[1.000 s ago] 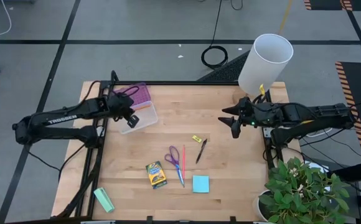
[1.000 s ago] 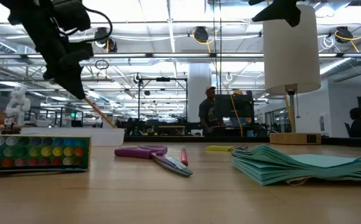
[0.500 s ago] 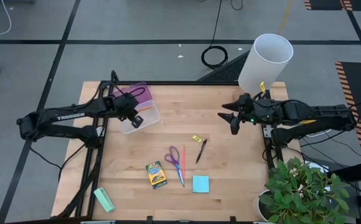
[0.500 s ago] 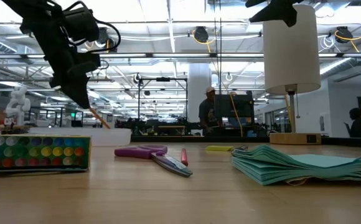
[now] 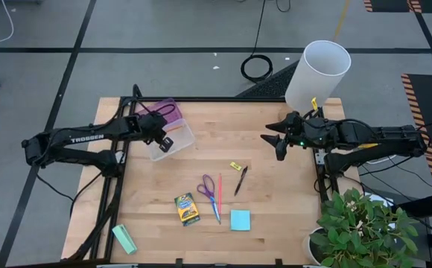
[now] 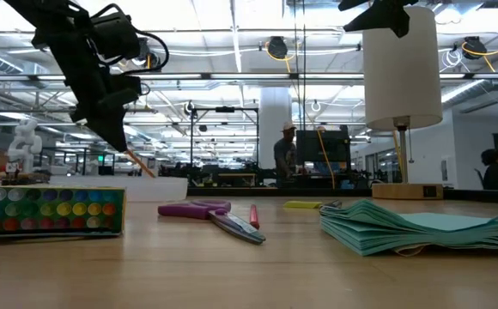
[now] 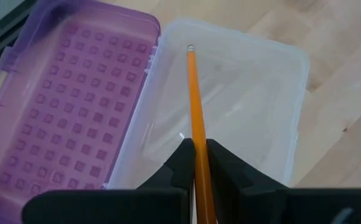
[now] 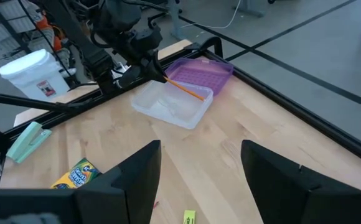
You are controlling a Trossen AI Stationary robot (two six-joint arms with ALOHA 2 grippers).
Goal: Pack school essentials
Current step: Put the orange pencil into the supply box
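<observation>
Desk: light wood, black frame along the far and side edges. The centre strip between the two arms is bare wood; the near-left part holds only a mint-green block by the near-left corner.

Clear case with its purple lid hinged open toward the far edge, sitting near the far-left corner, just inside the frame. White cylinder stands off the far-right corner.

Left tool: clenched on an orange pencil, hanging over the clear tray half of the case. The pencil slants down into the tray; whether its tip touches the floor of the tray cannot be told.

Right tool: held above the desk near the right edge, fingers spread apart, gripping nothing, well apart from all items.

Loose items grouped in the near-centre: purple-handled scissors, a red pen just beside them, a black pen to the right, a crayon box to the left, a cyan sticky-note pad nearest the front edge, and a tiny yellow piece on the far side of the group.
</observation>
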